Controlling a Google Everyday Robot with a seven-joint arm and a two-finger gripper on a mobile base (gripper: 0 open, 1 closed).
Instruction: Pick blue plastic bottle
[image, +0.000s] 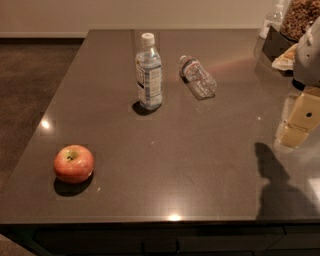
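Notably, the white-capped, blue-labelled clear plastic bottle (149, 72) was seen upright at twelve o'clock on the dark countertop (200, 155). The gripper (299, 122) was seen at three o'clock; its opening could not be told.

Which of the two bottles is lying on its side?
The smaller dented bottle with the light cap, lying to the picture's right of the upright, white-capped blue plastic bottle. The claw is at the right edge, touching neither.
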